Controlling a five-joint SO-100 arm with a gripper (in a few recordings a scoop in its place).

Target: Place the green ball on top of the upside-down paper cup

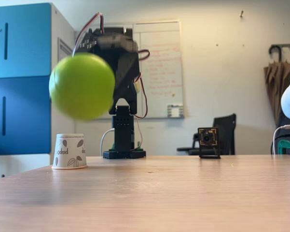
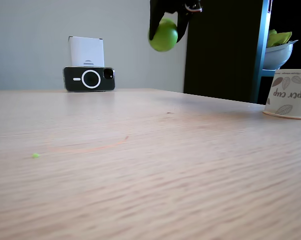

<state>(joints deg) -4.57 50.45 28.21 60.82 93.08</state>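
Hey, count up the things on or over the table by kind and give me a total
Green ball: 1
Paper cup: 1
Phone: 1
Small camera on a stand: 1
White box: 1
Total: 5

Blue cabinet [image 1: 20, 77]; whiteboard [image 1: 159, 67]; pale wall [image 1: 222, 72]

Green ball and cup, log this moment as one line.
gripper: shut on green ball | ball: airborne, above table | paper cup: upside down, top bare

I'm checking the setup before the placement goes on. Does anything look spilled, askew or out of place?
Mostly tidy: the paper cup stands squarely upside down, and the green ball is held aloft. The one oddity is a tiny green fleck lying loose on the table.
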